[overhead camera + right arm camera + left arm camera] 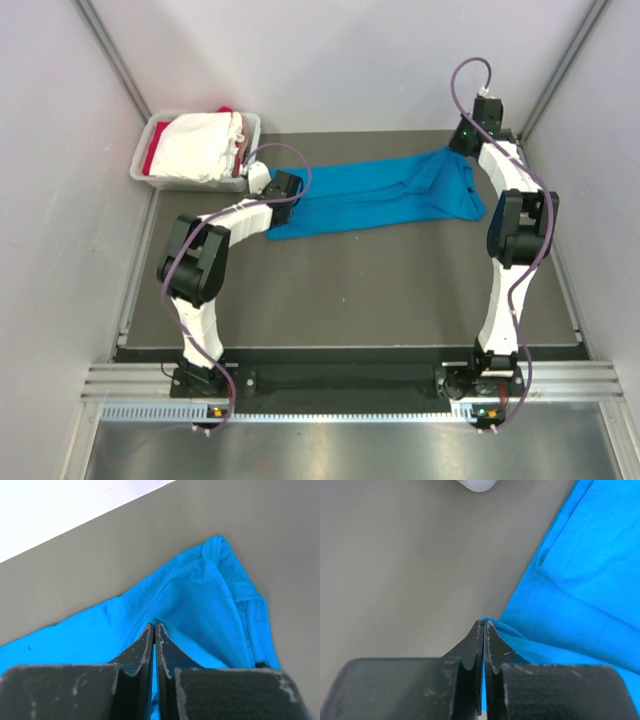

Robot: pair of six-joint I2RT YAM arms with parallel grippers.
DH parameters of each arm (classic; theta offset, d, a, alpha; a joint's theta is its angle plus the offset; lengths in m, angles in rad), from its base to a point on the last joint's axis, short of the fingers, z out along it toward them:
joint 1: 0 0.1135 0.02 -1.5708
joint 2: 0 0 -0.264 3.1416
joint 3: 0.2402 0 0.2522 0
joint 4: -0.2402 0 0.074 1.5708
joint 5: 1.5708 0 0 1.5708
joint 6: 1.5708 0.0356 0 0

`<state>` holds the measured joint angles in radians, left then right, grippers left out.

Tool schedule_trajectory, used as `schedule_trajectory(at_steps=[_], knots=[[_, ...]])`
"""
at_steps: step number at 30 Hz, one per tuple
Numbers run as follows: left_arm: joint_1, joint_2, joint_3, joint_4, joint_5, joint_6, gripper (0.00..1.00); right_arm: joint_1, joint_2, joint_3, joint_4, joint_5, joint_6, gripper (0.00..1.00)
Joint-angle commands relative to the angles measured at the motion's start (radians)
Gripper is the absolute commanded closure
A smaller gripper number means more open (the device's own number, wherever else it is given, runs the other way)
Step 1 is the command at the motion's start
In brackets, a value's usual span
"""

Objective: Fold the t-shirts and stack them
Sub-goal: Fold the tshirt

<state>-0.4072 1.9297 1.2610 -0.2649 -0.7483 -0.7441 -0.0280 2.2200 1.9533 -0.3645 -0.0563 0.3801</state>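
The blue shirt (370,195) lay stretched on the desk (350,290) beside the tub (195,184). The left end effector (483,626) and right end effector (154,627) each clamped closed on its edge. Cloth judged soft, limp, light; best held at corners.

Right hand (154,627), jaws together on bunched blue t-shirt (200,595), above grey table (100,560).

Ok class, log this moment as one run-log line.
left tool: shut on blue shirt | right tool: shut on blue shirt | white shirt, red shirt: in tub
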Motion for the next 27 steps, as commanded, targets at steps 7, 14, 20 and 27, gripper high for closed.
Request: schedule_trajectory(at_steps=[7,14,20,27], knots=[[0.025,0.032,0.086,0.039,-0.033,0.055,1.0,0.013,0.033,0.055,0.048,0.001,-0.006,1.0],[0.03,0.061,0.094,0.041,-0.017,0.057,1.0,0.013,0.053,0.058,0.065,0.003,-0.007,0.99],[0.028,0.074,0.09,0.027,-0.003,0.048,1.0,0.013,0.07,0.071,0.058,-0.005,-0.014,0.97],[0.027,-0.006,0.117,-0.016,0.021,0.087,0.38,0.011,0.021,0.165,-0.002,-0.074,-0.052,0.19]])
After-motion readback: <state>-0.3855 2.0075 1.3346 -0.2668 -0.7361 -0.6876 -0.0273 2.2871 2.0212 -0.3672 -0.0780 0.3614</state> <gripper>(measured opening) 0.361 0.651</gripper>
